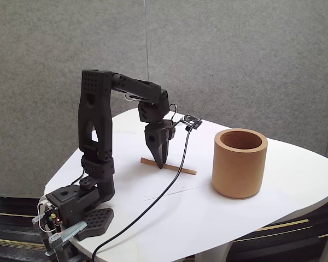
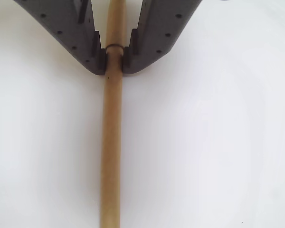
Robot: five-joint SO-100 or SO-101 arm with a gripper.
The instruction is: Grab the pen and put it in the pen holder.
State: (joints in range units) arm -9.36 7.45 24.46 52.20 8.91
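Note:
The pen (image 1: 186, 170) is a thin light-brown stick lying flat on the white table (image 1: 284, 218), left of the pen holder (image 1: 239, 169), a thick-walled tan cup standing upright. My black gripper (image 1: 160, 164) points straight down onto the pen just left of its middle. In the wrist view the pen (image 2: 111, 152) runs from the top to the bottom edge, and my gripper (image 2: 114, 64) is shut on it, both fingertips pressing its sides. The pen still rests on the table.
A black cable (image 1: 164, 188) trails from the wrist across the table to its front edge. The arm's base (image 1: 71, 202) is clamped at the table's left corner. Grey wall panels stand behind. Bare white surface lies between pen and cup.

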